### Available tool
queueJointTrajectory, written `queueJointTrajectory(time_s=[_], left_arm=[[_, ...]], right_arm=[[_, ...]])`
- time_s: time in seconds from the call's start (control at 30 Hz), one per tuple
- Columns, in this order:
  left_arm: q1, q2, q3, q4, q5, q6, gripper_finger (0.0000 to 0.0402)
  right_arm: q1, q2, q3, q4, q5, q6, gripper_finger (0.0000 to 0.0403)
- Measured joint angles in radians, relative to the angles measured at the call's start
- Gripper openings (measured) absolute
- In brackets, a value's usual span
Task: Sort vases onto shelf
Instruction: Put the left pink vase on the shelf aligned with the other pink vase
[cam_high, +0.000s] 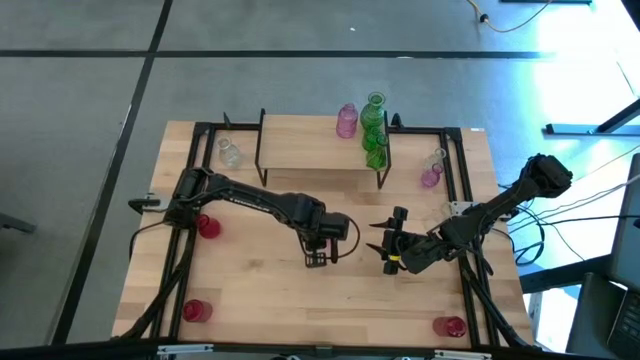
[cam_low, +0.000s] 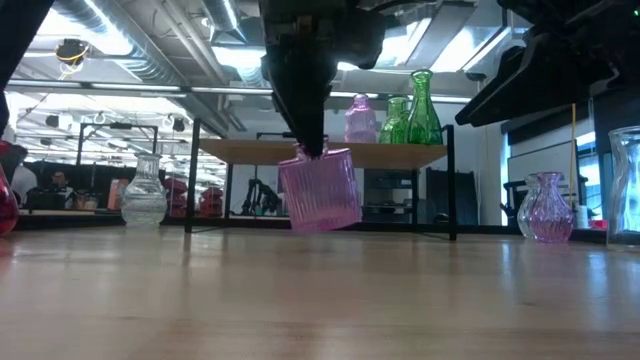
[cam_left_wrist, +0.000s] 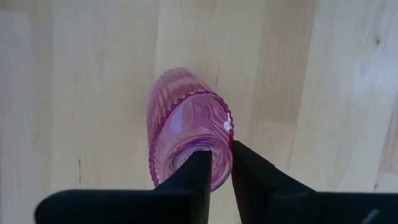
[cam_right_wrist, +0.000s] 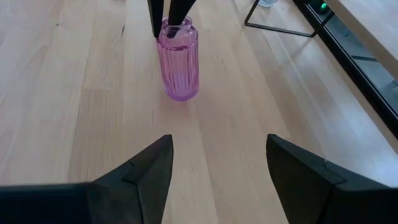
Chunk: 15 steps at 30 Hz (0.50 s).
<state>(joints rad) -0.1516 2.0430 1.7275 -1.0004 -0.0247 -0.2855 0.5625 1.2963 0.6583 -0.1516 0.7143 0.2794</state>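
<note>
On shelf (cam_high: 310, 140): three vases. Before shelf: left gripper (cam_left_wrist: 214, 171) pinching pink vase (cam_low: 320, 190) rim; right gripper (cam_right_wrist: 217, 163) spread, idle. Six unsorted.

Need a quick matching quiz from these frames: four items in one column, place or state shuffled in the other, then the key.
Items
1. ribbed pink vase
2. right tool
3. green vases
4. clear vase

Place or state
A. on the shelf, right end
B. open, holding nothing
C. on the table, left of the shelf
D. rim pinched by the left tool, tilted

Pairs: 1-D, 2-B, 3-A, 4-C
</note>
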Motion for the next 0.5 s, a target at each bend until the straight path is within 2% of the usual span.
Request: queueJointTrajectory(time_s=[0.13,0.5], left_arm=[[0.000,0.000,0.000,0.000,0.004,0.001,0.0058],[0.001,0.000,0.000,0.000,0.014,0.002,0.0140]], right_arm=[[0.000,0.000,0.000,0.000,0.000,0.000,0.0238],[0.000,0.000,0.000,0.000,-0.019,0.000,0.0238]])
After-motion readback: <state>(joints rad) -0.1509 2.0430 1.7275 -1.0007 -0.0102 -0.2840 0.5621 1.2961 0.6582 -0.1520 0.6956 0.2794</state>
